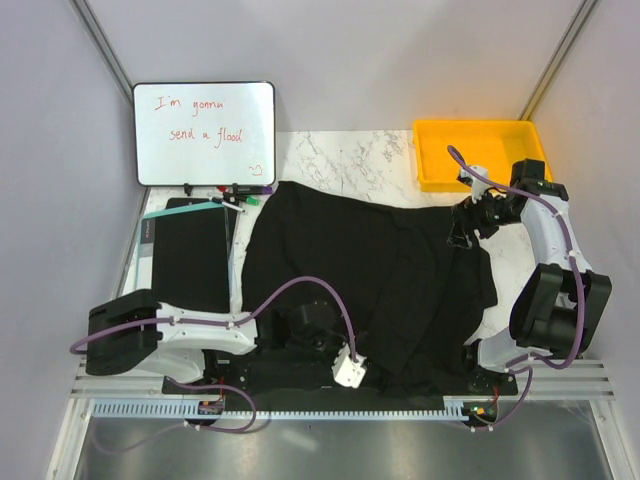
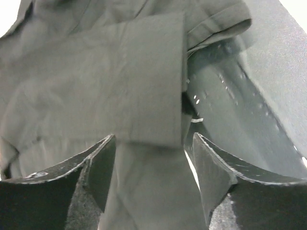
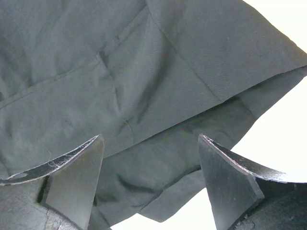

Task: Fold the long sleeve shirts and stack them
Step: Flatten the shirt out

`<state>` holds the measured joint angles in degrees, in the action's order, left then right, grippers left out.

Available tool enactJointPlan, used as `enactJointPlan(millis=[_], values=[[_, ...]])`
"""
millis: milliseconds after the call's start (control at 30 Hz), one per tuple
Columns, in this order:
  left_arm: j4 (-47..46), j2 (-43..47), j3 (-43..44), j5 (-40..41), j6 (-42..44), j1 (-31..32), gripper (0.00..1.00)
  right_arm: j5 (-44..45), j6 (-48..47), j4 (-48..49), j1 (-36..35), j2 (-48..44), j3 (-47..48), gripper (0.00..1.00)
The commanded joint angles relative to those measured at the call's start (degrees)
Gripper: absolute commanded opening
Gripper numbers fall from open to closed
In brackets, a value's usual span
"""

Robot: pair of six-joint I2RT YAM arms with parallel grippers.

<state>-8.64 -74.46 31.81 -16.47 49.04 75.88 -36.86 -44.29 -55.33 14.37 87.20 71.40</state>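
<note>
Your left claw (image 2: 153, 141) stands apart over the shirt (image 1: 370, 265) near its 7 o'clock edge. Your right claw (image 3: 151, 141) is also apart, at its 2 o'clock edge. The shirt lies spread mid-table.

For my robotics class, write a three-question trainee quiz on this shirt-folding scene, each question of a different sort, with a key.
1. True or false: the yellow bin holds a folded shirt.
2. The right gripper hangs nearest the: A. whiteboard B. yellow bin C. black board
3. Fill in: the left gripper has its jaws ____ over the black shirt.

Key: 1 false; 2 B; 3 open.
</note>
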Motion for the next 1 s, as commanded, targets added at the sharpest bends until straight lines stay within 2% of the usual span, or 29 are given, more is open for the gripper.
enactJointPlan(millis=[0,133,200,300,333,433,500,567,600,633,700,733,767,833,867,933,967], values=[[-12.3,-4.9,-1.0,2.0,6.7,3.0,0.74,-2.2,-1.1,-0.8,0.0,1.0,0.6,0.87],[-14.5,-8.1,-0.6,1.9,8.4,3.3,0.74,-2.4,-1.1,-0.8,0.0,1.5,0.8,0.87],[-15.1,-8.9,0.0,2.2,8.0,3.3,0.70,-2.5,-1.2,-0.7,0.0,1.7,0.9,0.87],[-15.4,-8.5,1.0,2.8,7.1,3.3,0.48,-2.3,-1.4,-0.8,0.0,1.7,1.1,0.87],[-15.4,-8.2,1.3,3.8,7.0,3.3,0.32,-2.3,-1.6,-0.7,0.0,1.7,1.0,0.87],[-14.5,-7.9,4.2,6.2,6.3,2.4,0.04,-2.6,-1.8,-0.7,0.0,2.0,1.2,0.87],[-10.9,-7.2,8.1,6.2,4.9,1.0,0.02,-3.1,-1.2,-0.7,0.3,2.4,1.7,0.87],[-7.5,-6.2,13.8,5.3,3.6,-3.2,0.02,-3.8,-0.4,-0.7,0.8,2.6,2.7,0.88],[-4.3,-6.2,16.2,2.5,2.7,-5.5,0.02,-4.3,-0.3,-0.7,1.7,2.7,3.1,0.89],[-2.4,-6.7,19.3,0.7,2.1,-11.3,0.02,-5.0,0.1,-0.7,2.1,2.7,3.7,0.92],[1.5,-11.9,30.7,-2.2,1.4,-17.1,0.02,-5.7,1.0,-0.7,3.7,3.3,5.8,0.95],[2.5,-14.7,35.4,-2.3,2.0,-22.3,0.02,-6.3,1.6,-0.5,4.3,3.7,6.7,0.98],[2.9,-22.0,45.7,-2.2,2.2,-24.8,0.02,-6.7,2.2,-0.3,5.5,4.6,9.0,0.98],[4.9,-30.4,58.7,-0.9,1.5,-31.4,0.02,-8.0,5.5,1.2,6.6,5.5,11.4,0.98],[6.0,-36.0,74.4,0.1,-0.2,-33.2,0.02,-8.3,6.9,1.9,7.6,6.2,13.3,0.98],[10.7,-52.7,92.7,2.6,-2.2,-37.4,0.02,-8.6,10.0,4.3,8.1,6.6,14.6,0.98],[11.8,-58.6,111.8,3.5,-1.9,-38.3,0.02,-8.6,10.5,4.8,8.2,7.0,15.5,0.98]])
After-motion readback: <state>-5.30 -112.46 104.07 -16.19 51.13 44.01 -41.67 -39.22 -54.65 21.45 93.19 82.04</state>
